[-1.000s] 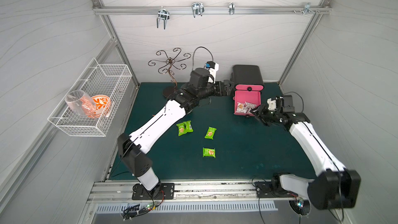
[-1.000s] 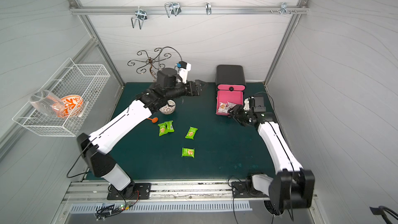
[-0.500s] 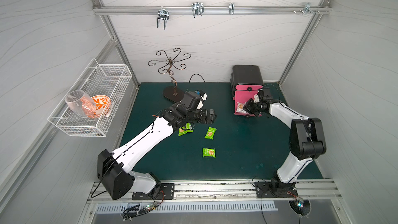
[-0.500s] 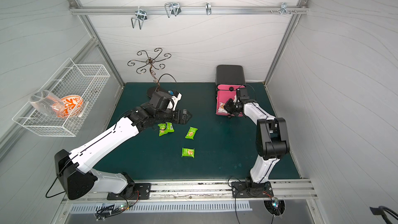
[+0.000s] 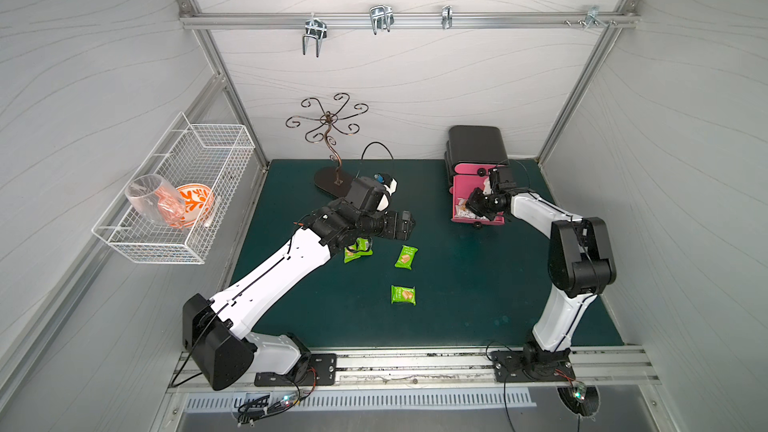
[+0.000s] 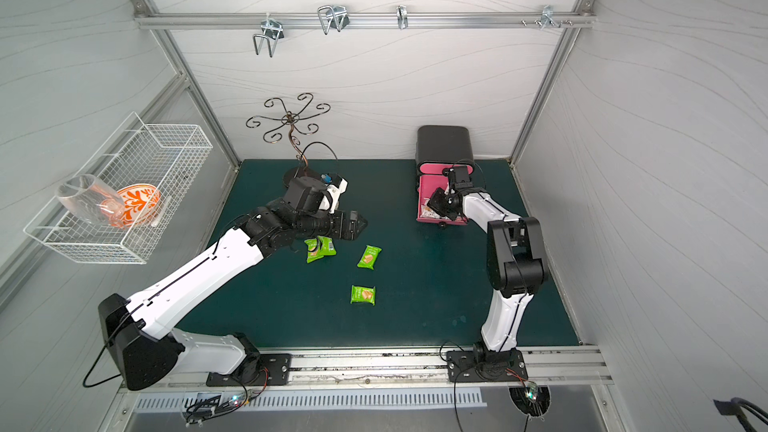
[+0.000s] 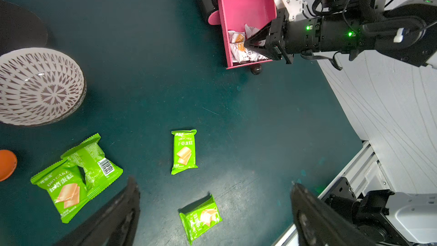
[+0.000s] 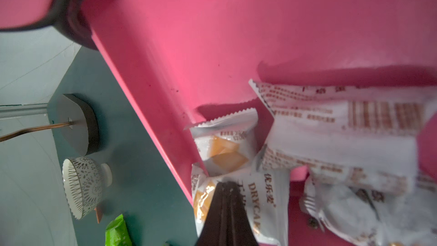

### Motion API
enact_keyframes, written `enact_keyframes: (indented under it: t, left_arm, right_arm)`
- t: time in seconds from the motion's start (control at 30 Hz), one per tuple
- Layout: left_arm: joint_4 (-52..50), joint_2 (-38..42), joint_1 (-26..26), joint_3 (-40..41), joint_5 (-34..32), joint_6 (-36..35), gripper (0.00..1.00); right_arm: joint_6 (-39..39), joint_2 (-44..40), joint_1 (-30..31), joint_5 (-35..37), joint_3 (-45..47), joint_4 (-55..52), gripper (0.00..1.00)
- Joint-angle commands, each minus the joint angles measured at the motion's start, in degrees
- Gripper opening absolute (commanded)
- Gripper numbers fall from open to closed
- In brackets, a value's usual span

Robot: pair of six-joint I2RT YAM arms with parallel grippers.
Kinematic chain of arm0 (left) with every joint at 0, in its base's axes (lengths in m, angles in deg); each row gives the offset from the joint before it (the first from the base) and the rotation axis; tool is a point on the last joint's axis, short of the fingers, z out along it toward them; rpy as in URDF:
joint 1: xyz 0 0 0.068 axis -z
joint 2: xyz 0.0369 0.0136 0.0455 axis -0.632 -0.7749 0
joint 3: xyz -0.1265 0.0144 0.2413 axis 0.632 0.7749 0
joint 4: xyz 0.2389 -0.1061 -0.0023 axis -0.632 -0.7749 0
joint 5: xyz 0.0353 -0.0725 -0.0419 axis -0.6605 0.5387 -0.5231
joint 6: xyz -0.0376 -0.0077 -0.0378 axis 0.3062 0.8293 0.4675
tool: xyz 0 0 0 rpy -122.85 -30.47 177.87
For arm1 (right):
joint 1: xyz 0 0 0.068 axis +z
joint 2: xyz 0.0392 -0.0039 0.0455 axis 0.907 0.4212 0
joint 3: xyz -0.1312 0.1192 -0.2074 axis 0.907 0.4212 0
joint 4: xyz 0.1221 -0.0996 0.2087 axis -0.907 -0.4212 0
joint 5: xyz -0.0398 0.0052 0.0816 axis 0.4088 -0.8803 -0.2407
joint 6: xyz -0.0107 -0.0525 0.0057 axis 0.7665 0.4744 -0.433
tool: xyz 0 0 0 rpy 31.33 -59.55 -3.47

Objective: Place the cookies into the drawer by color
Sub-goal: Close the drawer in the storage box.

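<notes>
The drawer chest [image 5: 476, 145] is black, and its lowest pink drawer [image 7: 246, 5] is pulled out. Several white cookies [image 7: 237, 43] lie in it, also seen in the right wrist view as white cookies [image 8: 227, 143]. My right gripper [image 8: 228, 184] is shut, its tip resting over those white packets inside the pink drawer [image 8: 212, 43]. Several green cookies lie on the mat: one [image 5: 406, 257], one [image 5: 403, 295], and an overlapping pair [image 5: 357, 249]. My left gripper [image 7: 214, 183] is open above the mat, with a green cookie [image 7: 200, 217] lying below and between its fingers.
A patterned bowl [image 7: 40, 86] and a small orange object [image 7: 6, 164] sit near the green pair. A scrolled metal stand [image 5: 332, 176] rises at the back. A white wire basket [image 5: 183, 184] on the left wall holds a glass and an orange bowl.
My left arm swung from beside the chest down over the green packets. My right arm moved forward into the open drawer and its jaws shut.
</notes>
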Motion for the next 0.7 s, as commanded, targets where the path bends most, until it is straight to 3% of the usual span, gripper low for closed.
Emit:
enact_keyframes:
  t: [0.0,0.17,0.3,0.43,0.67]
  left_arm:
    - [1.4,1.0,-0.2,-0.7,-0.1,-0.2,0.99]
    - [1.0,1.0,-0.2,-0.7,-0.2,0.0,0.99]
    - [1.1,0.8,-0.3,-0.7,0.9,0.6,0.99]
    - [1.0,0.5,-0.2,-0.5,1.9,0.9,0.99]
    - [0.1,1.0,-0.2,-0.4,1.7,0.3,0.99]
  right_arm:
    - [3.0,-3.1,-0.1,-0.1,-0.3,-1.8,0.0]
    - [-1.8,-17.2,-2.7,-4.8,10.9,1.3,0.04]
    - [-3.6,-26.5,-4.5,-1.9,25.6,8.5,0.11]
    - [1.5,-25.0,-3.4,0.7,29.9,13.3,0.21]
    - [3.9,-16.9,-1.7,4.2,30.7,22.9,0.37]
